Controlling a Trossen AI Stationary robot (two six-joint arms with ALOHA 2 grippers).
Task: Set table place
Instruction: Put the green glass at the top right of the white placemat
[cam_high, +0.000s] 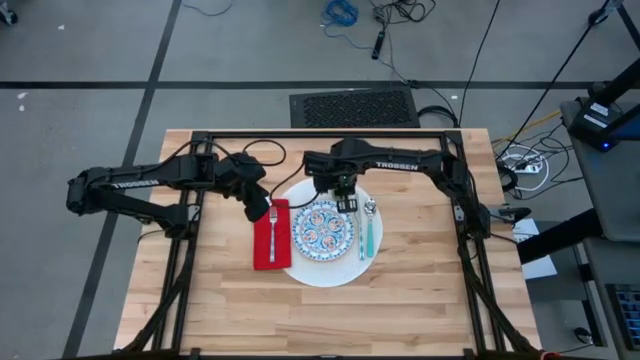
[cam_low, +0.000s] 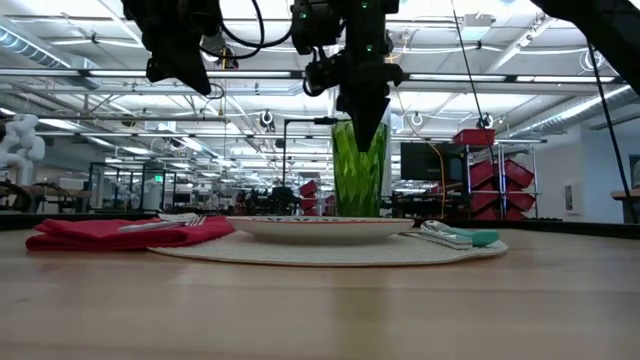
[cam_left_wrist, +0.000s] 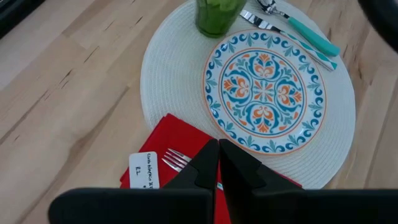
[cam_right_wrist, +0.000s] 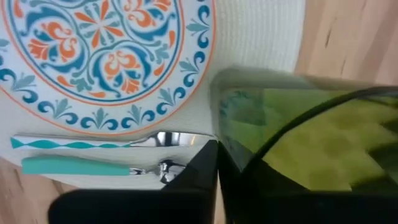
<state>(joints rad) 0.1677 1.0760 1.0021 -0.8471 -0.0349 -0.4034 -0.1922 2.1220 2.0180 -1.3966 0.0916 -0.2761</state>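
The big white round placemat (cam_high: 300, 272) lies at mid-table. On it rest the small blue-patterned plate (cam_high: 322, 230), a knife (cam_right_wrist: 93, 143), a teal-handled spoon (cam_right_wrist: 74, 165) and the green cup (cam_low: 358, 175) at its far side. The red napkin (cam_high: 270, 240) lies to its left, with the fork (cam_left_wrist: 177, 160) on top. My right gripper (cam_low: 365, 125) is shut on the cup from above. My left gripper (cam_left_wrist: 217, 165) is shut and empty, raised above the napkin's far end (cam_high: 255, 205). My right gripper holds the green cup by its wall at the rim (cam_right_wrist: 227, 143). One finger is outside (cam_right_wrist: 199, 171), and the other shows through the green wall, inside the cup. The fingers point down from above. The cup is upright; the patterned plate hides its foot in the low view.
The table's light-wood top (cam_high: 400, 310) shows bare toward the near edge and at both sides of the setting. Black frame rails (cam_high: 320, 134) run along the far edge and down both sides, where the arm bases stand.
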